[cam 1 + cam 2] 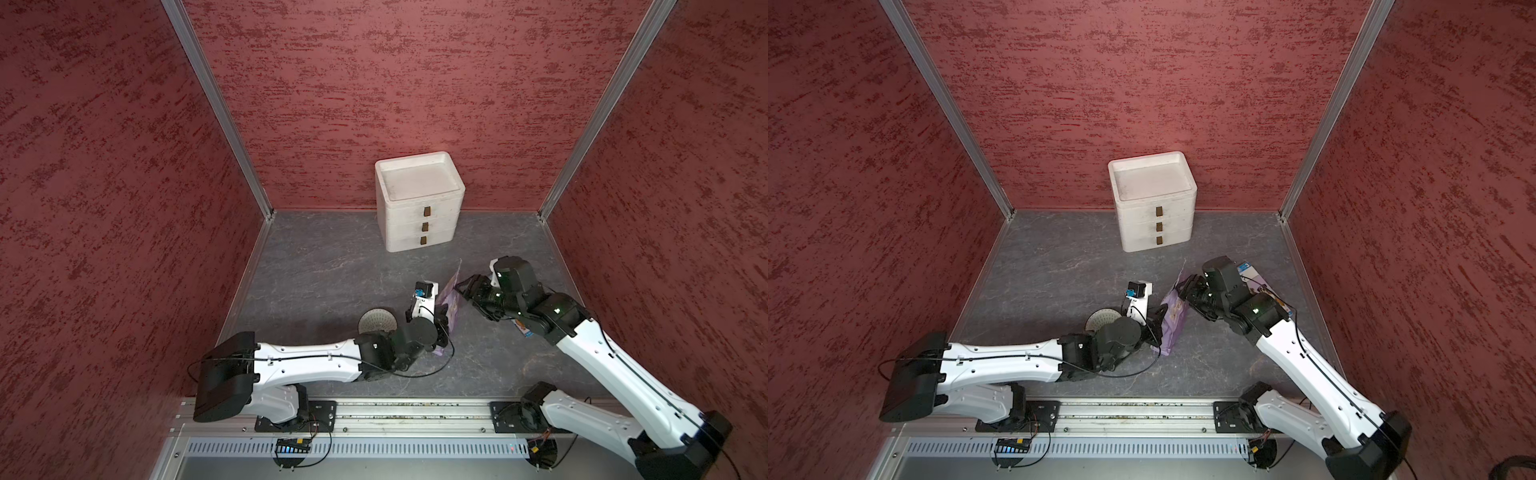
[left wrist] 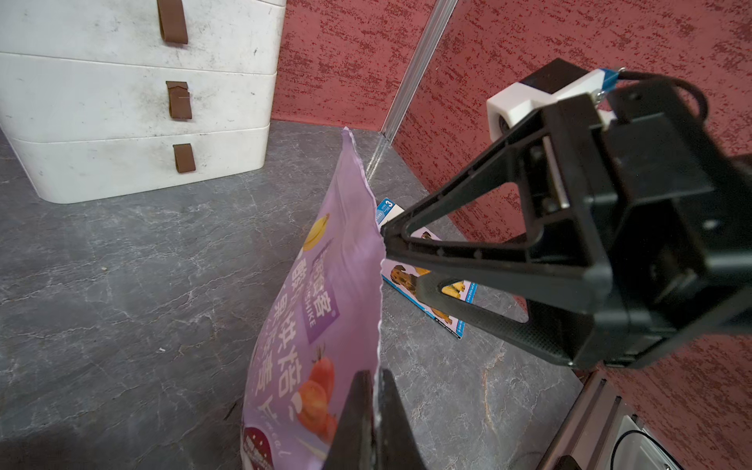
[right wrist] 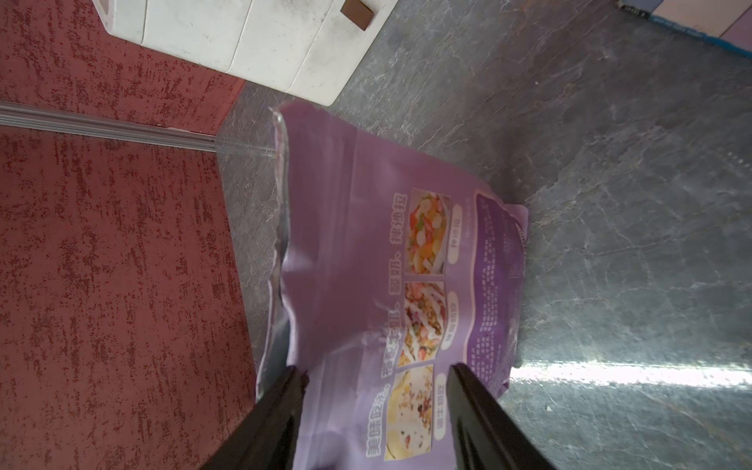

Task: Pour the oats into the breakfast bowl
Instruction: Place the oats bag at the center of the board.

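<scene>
Standing pouch (image 2: 325, 285) on surface (image 1: 332, 270), lower middle in both top views; left claw (image 2: 376, 376) clenched on its edge; right claw (image 3: 374, 368) spread, one tip at its torn edge. Just left: bowl (image 1: 376, 320), partly behind left arm.

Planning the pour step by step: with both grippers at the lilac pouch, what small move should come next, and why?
Probably close the right gripper on the pouch: its jaws stand apart on one side of the pouch, one tip at the torn edge, while the left gripper is shut on another edge. A second firm hold seems needed before lifting and tipping it toward the bowl.
</scene>
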You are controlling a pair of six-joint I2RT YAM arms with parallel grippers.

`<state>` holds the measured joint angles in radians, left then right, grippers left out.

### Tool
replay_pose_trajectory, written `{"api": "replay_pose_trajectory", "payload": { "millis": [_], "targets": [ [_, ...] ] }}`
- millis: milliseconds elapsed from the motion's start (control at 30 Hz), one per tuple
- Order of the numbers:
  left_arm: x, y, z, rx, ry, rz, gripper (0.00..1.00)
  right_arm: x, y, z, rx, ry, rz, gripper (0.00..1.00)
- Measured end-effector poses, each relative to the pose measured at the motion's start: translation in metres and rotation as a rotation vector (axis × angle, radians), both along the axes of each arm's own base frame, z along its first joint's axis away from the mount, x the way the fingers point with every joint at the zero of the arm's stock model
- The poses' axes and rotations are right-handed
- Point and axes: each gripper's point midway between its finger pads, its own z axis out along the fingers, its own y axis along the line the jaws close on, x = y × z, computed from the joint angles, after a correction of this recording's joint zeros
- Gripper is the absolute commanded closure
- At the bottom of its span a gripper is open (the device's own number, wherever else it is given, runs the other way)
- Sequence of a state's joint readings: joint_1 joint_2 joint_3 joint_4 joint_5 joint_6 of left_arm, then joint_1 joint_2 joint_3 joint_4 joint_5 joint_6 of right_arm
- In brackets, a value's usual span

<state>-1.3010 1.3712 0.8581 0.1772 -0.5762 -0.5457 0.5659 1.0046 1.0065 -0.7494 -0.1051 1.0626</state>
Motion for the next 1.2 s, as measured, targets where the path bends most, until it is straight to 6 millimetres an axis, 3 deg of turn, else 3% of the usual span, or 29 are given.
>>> {"api": "replay_pose_trajectory", "payload": {
  "millis": [267,733,1033,1200],
  "targets": [
    [0.0,-0.001,-0.001,0.001,0.001,-0.002,1.0,0.004,0.003,0.015,0.02,-0.031,0.004,0.42],
    [-0.001,-0.001,-0.001,-0.004,0.006,0.0,1.0,0.003,0.004,0.009,0.013,-0.017,0.008,0.44],
    [-0.001,-0.001,-0.001,-0.012,0.015,0.003,1.0,-0.003,-0.001,0.018,0.034,-0.055,0.005,0.46],
    [-0.001,-0.001,-0.001,-0.013,0.016,0.002,1.0,0.0,0.001,0.01,0.025,-0.036,0.008,0.47]
  ]
}}
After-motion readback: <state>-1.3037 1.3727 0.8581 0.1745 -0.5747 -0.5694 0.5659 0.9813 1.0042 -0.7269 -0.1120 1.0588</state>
